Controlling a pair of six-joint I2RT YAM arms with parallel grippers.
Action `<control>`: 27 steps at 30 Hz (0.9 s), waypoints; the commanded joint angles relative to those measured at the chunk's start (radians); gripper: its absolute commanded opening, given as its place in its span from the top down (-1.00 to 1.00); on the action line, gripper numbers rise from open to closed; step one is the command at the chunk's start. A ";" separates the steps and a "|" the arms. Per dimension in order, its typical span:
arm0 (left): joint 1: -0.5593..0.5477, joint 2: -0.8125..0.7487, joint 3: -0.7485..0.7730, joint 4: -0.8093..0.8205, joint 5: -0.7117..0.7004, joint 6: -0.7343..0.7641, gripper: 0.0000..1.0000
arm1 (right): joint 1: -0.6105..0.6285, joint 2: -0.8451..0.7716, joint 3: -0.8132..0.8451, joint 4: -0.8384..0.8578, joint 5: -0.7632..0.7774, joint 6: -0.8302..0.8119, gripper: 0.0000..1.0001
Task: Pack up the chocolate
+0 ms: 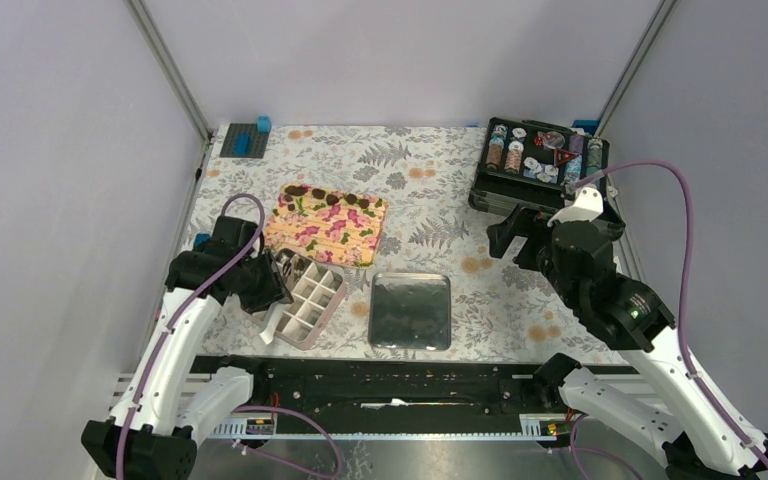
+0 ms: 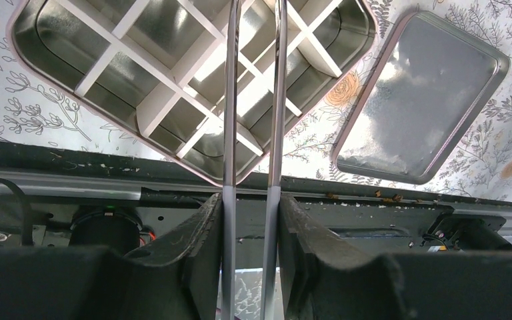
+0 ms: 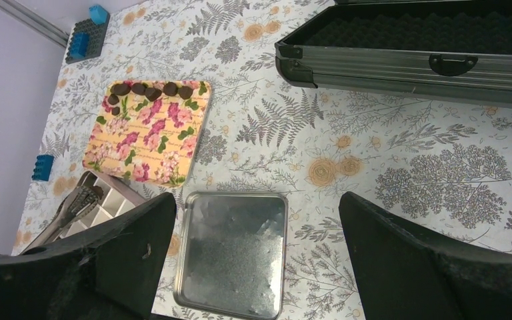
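Several dark brown chocolate pieces [image 1: 312, 192] [image 3: 150, 90] lie along the far edge of a floral tray [image 1: 335, 235] [image 3: 143, 147]. A pink-rimmed box [image 1: 312, 298] [image 2: 173, 73] [image 3: 117, 200] with white dividers sits just in front of it, and the cells that show are empty. My left gripper [image 1: 265, 285] [image 2: 253, 207] is shut on the two arms of metal tongs [image 2: 230, 100] [image 3: 73, 207], which reach over the box. I cannot tell if their tips hold anything. My right gripper [image 1: 515, 240] [image 3: 257, 200] hangs open and empty above the cloth.
A shiny metal lid [image 1: 411, 311] [image 2: 420, 100] [image 3: 233, 253] lies right of the box. An open black case of poker chips [image 1: 540, 160] [image 3: 427, 63] stands at the back right, a grey plate with blue bricks [image 1: 245, 140] [image 3: 83, 33] at the back left.
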 commanded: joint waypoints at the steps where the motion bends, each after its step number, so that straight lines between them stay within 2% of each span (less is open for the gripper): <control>1: -0.004 0.005 0.008 0.062 0.005 0.005 1.00 | -0.003 -0.007 0.001 0.021 0.012 -0.003 -0.99; 2: -0.004 0.008 0.011 0.063 -0.001 0.005 0.99 | -0.001 -0.007 -0.001 0.022 0.012 -0.002 -0.99; 4: -0.004 0.016 0.015 0.063 -0.013 0.005 0.73 | -0.002 -0.005 -0.001 0.021 0.013 -0.001 -0.99; 7: -0.004 0.025 0.015 0.065 0.000 0.004 0.51 | -0.003 -0.003 -0.005 0.025 0.011 0.001 -0.99; 19: -0.006 0.044 0.052 0.052 -0.010 0.005 0.21 | -0.001 -0.003 -0.024 0.036 0.011 0.000 -0.99; 24: -0.006 0.049 0.061 0.047 -0.019 0.005 0.21 | -0.002 0.002 -0.027 0.045 0.007 -0.005 -0.99; 25: -0.005 0.050 0.065 0.046 -0.017 0.004 0.29 | -0.002 0.003 -0.027 0.046 0.006 -0.006 -0.99; 27: -0.006 0.047 0.079 0.044 -0.021 -0.003 0.77 | -0.002 0.006 -0.025 0.048 0.008 -0.009 -0.99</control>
